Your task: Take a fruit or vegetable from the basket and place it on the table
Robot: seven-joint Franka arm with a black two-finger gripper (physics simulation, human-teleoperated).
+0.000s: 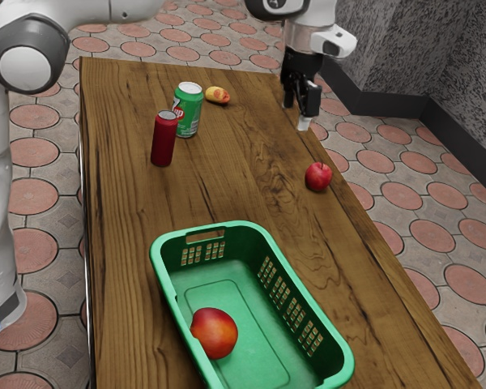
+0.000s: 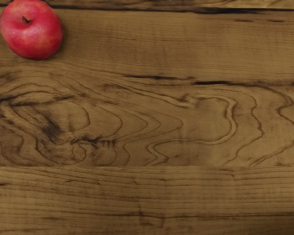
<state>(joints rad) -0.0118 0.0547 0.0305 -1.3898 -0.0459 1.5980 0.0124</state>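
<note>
Okay, claw (image 1: 296,115) is wide, fingers standing apart above the table (image 1: 121,243). Red-orange fruit (image 1: 215,333) sits in the green basket (image 1: 164,279), well apart from the claw, past the apple (image 1: 318,177), in the basket's half farther from the claw and near its side wall at the exterior view's left. Fruit is roundish, so long axis is weak and I can't tell which way it points — stem end unclear too. Underside hidden; can't tell if it touches that wall. Basket itself is cut off at the exterior view's lower edge, on the side away from the claw.

Apple is on the table, nearest thing to the claw, stem up in the wrist view, top rim slightly cropped there. Toward the exterior view's left of the claw: yellow-and-red fruit (image 1: 217,96), green can (image 1: 188,113), then dark red can (image 1: 164,139) — both upright, red one partly covering green. Arm's upper part is cropped in the exterior view.
</note>
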